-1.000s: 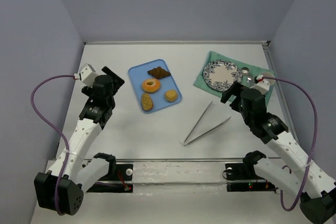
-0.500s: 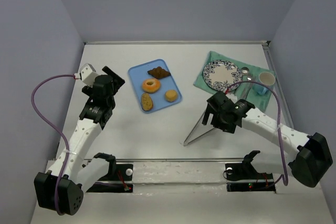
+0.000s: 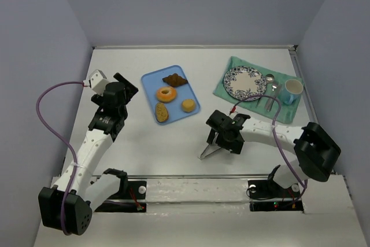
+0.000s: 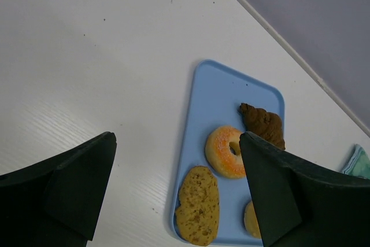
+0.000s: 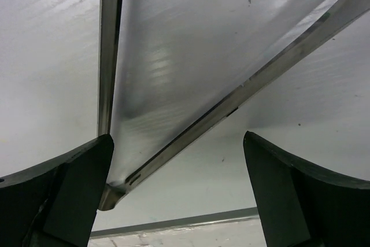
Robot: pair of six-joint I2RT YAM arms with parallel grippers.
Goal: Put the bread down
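Note:
The bread (image 3: 188, 105), a small round golden bun, sits at the near right of the blue tray (image 3: 151, 79); in the left wrist view only its edge (image 4: 251, 220) shows beside the right finger. Metal tongs (image 3: 211, 151) lie on the table. My right gripper (image 3: 224, 143) is open and low over the tongs' hinged end (image 5: 118, 186), its fingers on either side of it. My left gripper (image 3: 122, 88) is open and empty, held above the table left of the tray (image 4: 214, 102).
The tray also holds a ring doughnut (image 3: 166, 93), an oval speckled roll (image 3: 162, 112) and a brown croissant (image 3: 174, 79). A patterned plate (image 3: 244, 81), a spoon (image 3: 270, 82) and a cup (image 3: 292, 89) rest on a green cloth (image 3: 231, 65) at the back right.
My right arm has swung left and down from beside the plate to the near end of the tongs. The left arm has not moved.

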